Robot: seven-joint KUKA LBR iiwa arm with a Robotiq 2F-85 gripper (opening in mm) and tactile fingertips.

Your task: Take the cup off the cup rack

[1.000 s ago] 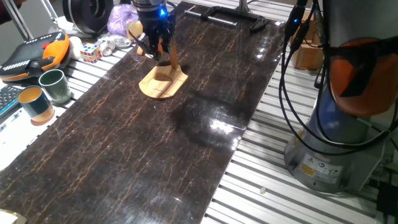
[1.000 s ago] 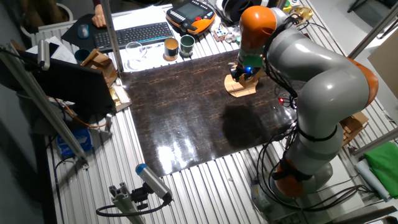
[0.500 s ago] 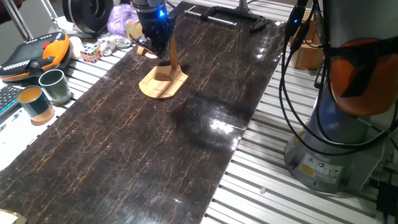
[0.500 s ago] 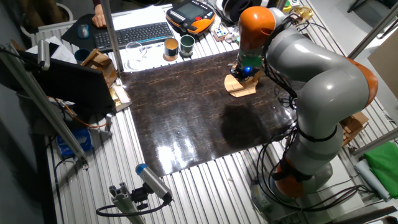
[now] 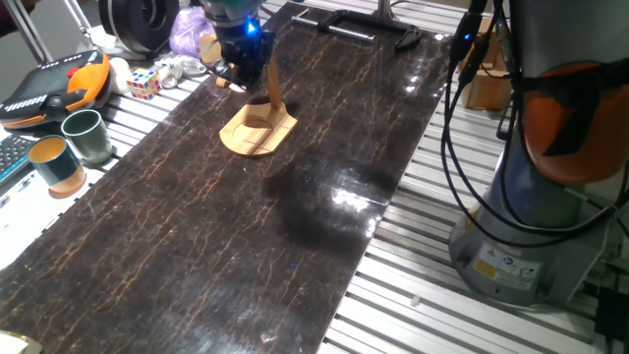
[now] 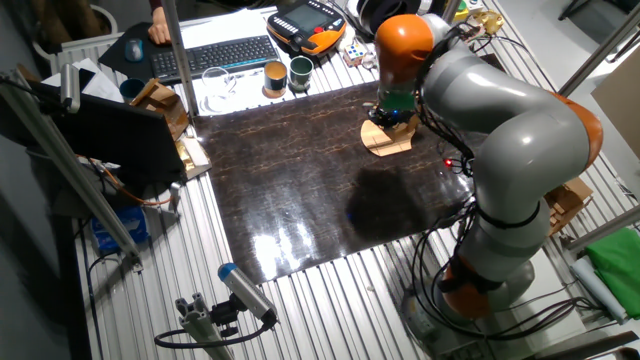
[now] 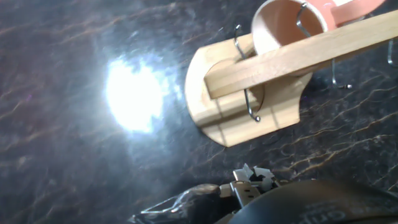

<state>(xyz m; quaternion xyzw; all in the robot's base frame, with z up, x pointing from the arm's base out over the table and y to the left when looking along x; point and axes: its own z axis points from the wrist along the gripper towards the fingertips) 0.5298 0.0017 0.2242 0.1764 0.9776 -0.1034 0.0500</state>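
One fixed view shows the black two-finger gripper beside the thin straight upright arm of the light wooden cup rack, whose flat leaf-shaped base lies on the dark marbled table mat; a bit of the small salmon-pink cup peeks out just left of the gripper, up at the arm and clear of the mat, and whether the fingers are parted or pinched together cannot be told here. Off the mat at the left stand a dark green cup and a teal cup with a tan inside, side by side and upright; the contents of neither can be made out. The other fixed view shows the orange-and-grey robot arm bent over the rack at the far end of the mat, the gripper hiding the salmon cup, with the two other cups beyond the mat's edge near a black keyboard. The hand view looks down on the rack's base with the wooden arm crossing the frame; the salmon cup sits against that arm, its mouth facing the camera and its pale peach inside empty. The fingertips are not clearly seen here, so the gripper's state stays uncertain.
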